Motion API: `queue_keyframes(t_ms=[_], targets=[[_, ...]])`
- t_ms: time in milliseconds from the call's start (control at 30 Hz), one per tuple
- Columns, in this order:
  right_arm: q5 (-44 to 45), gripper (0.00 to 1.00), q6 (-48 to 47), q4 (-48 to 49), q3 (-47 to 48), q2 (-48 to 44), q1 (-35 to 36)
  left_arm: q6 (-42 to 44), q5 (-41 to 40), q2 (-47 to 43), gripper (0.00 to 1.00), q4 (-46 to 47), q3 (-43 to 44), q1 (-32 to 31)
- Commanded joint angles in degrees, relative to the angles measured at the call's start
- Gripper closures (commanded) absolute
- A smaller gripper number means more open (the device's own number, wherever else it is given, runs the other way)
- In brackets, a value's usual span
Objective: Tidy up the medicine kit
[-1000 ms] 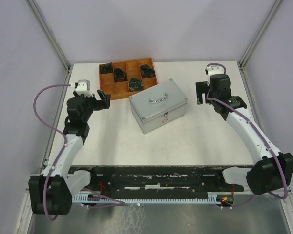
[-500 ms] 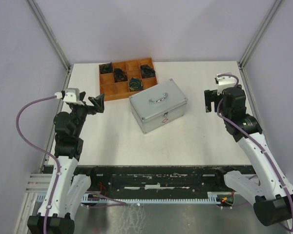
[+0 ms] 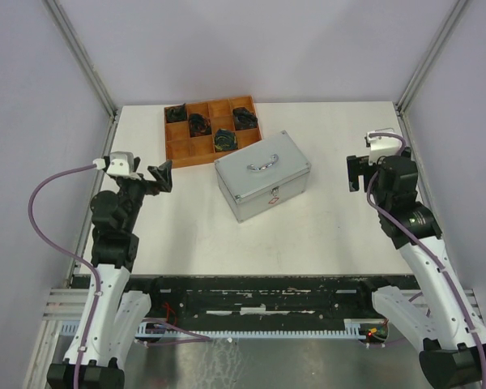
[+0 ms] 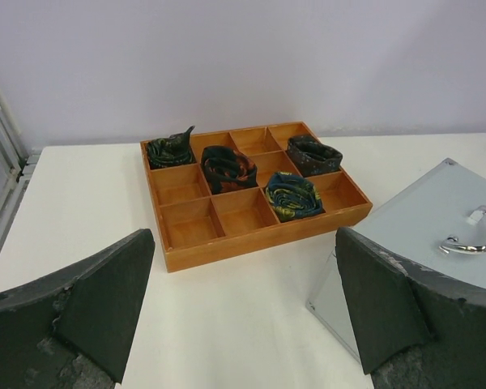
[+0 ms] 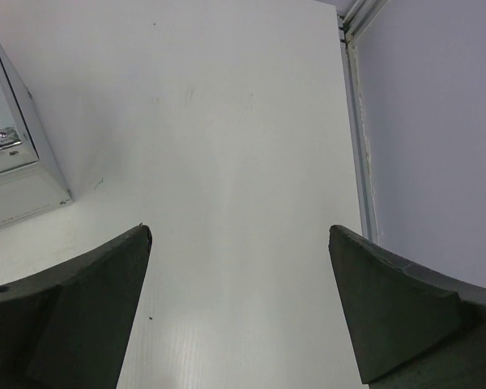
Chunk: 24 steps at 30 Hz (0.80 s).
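While both arms hover above the surface (image 3: 332,235), the medicine kit (image 3: 263,174) sits shut in the middle of it, between the two tools and touched by neither. The left tool (image 3: 163,175), jaws spread wide and holding nothing, is off the kit's left end. The right tool (image 3: 355,173), just as wide and just as empty, is off its right end.

Now look how the box lies: its long axis is skewed, running from near left to far right. The handle (image 3: 263,163) follows that line on top of the lid, and the latch (image 3: 274,194) is on the long face turned toward the near edge and slightly right. So the latch is reached from the near side, not from either end.

The wooden tray (image 3: 181,151) is just beyond the kit's far-left corner, nearer the left tool. On gap alone it's nearly even, I'd judge, the right tool perhaps a shade closer, and the latch face angles its way.
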Motion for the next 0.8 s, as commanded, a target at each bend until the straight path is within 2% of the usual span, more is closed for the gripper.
queue_keyframes(t_ms=[0, 400, 767], targets=[[0.09, 0.00, -0.81, 2.18, -0.12, -0.78, -0.30, 2.73, -0.85, -0.64, 0.01, 0.86, 0.20, -0.13], [-3.77, 0.00, -0.52, 2.10, -0.88, -4.64, -3.23, 3.28, -2.56, -1.86, 0.01, -0.14, 0.69, -0.09], [-5.45, 0.00, -0.28, 1.82, -1.01, -3.71, -3.47, 3.39, -2.15, -1.96, 0.01, -0.55, 0.82, -0.18]])
